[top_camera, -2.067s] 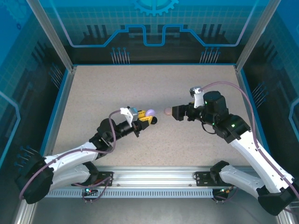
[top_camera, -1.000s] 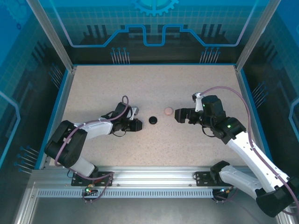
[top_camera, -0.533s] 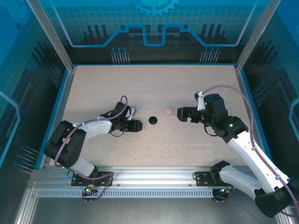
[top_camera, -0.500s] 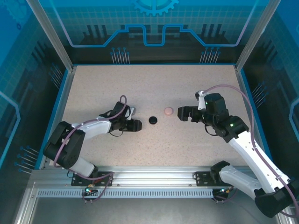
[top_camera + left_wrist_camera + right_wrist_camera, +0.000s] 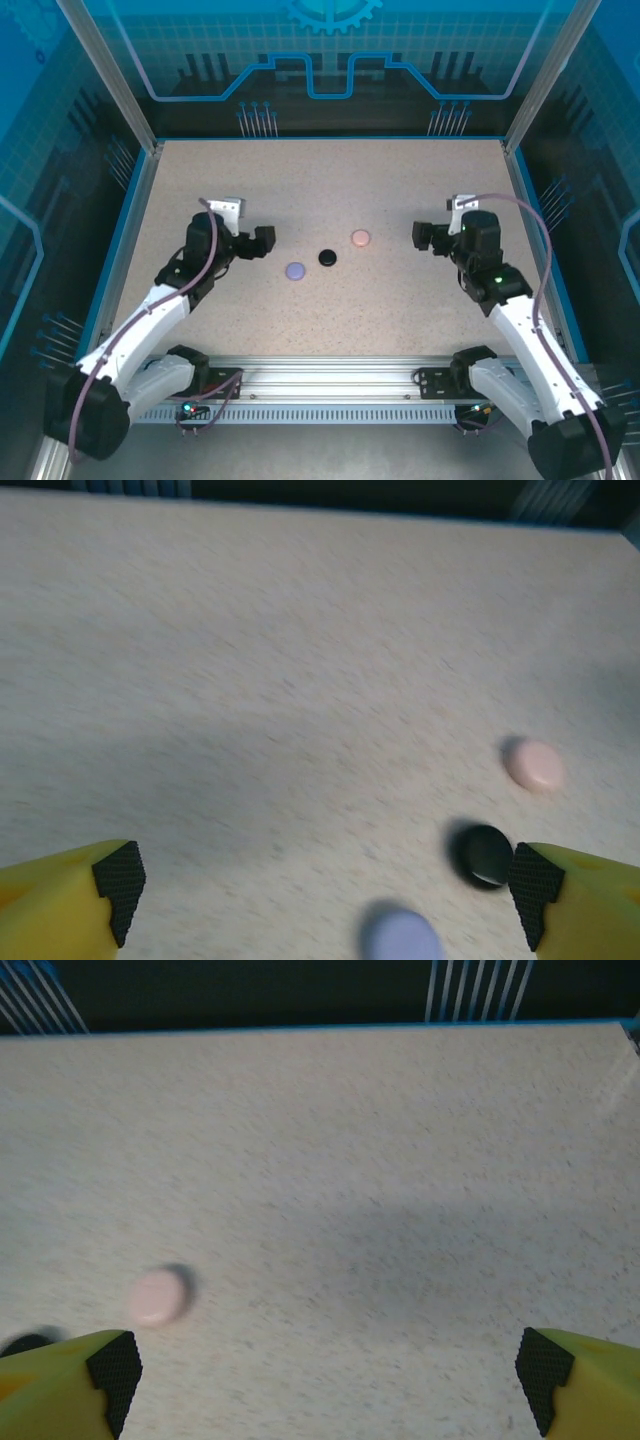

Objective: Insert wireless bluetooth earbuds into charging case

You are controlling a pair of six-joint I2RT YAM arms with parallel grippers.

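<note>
On the speckled beige desk (image 5: pixel 330 180) three small cases lie in a slanted row near the middle, between the two grippers. A lavender round disc-shaped case (image 5: pixel 295 270) is nearest the left arm, a glossy black round disc-shaped case (image 5: pixel 327 257) lies just beside it, and a pale pink round disc-shaped case (image 5: pixel 360 238) sits farther back, toward the right arm. None touches another. Each lies flat and looks shut, though they are too small, and in the wrist views too blurred, to make out a lid seam for certain. The left gripper (image 5: pixel 262 240) hangs to the left of the row and points toward it, with its jaws spread wide and nothing between them. Its wrist view shows two yellow fingers with black pads (image 5: pixel 118 888) at the lower corners. The lavender case (image 5: pixel 402 935) is low between them, the black case (image 5: pixel 483 854) is close to the right-hand pad, and the pink case (image 5: pixel 533 764) lies beyond. The right gripper (image 5: pixel 421 236) sits to the right of the pink case and apart from it, likewise wide open and empty. From its wrist camera the pink case (image 5: pixel 157 1295) lies ahead near the left-hand pad (image 5: pixel 113 1368), and a sliver of the black case (image 5: pixel 22 1344) shows at the left edge.
</note>
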